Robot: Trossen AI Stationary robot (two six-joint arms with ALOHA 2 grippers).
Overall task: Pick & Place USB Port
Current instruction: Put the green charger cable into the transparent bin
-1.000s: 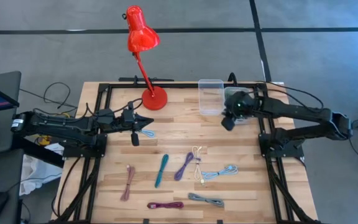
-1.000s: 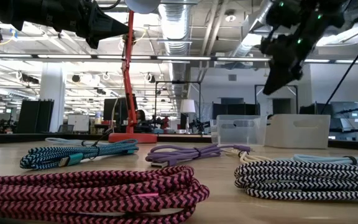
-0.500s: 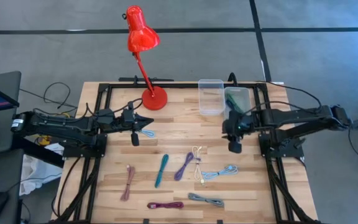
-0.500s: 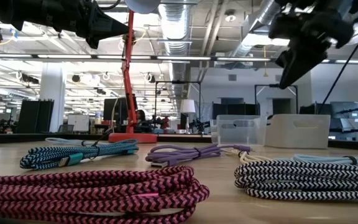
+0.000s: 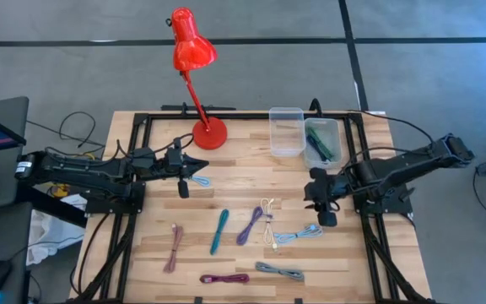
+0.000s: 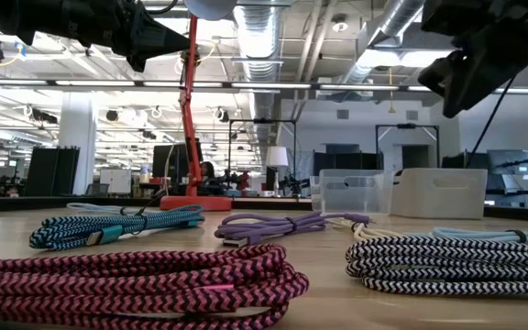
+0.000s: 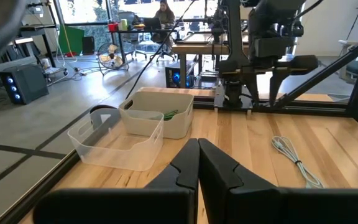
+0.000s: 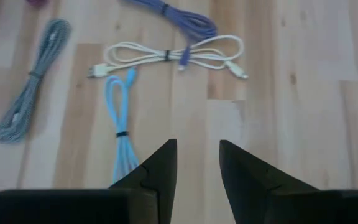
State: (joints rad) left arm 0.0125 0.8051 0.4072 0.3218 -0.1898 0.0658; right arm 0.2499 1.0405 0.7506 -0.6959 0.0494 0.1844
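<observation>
Wooden slatted table (image 5: 234, 181), strewn with coiled USB cables. Right claw (image 8: 197, 163) above its right half, fingers spread with a clear gap, empty, touching nothing. Directly beyond those fingers, light blue looped cable (image 8: 120, 134) flat on the wood, beside white looped cable (image 8: 173, 56), purple cable (image 8: 173, 14) and grey braided cable (image 8: 30, 102). Left claw (image 7: 197, 163) near the red desk lamp's base (image 5: 209, 133), fingers pressed together, empty. 1 clear plastic bin and 1 white bin at the far edge, the white one holding a green cable (image 5: 320, 143).

Right claw (image 5: 326, 211) open, left claw (image 5: 183, 187) closed
</observation>
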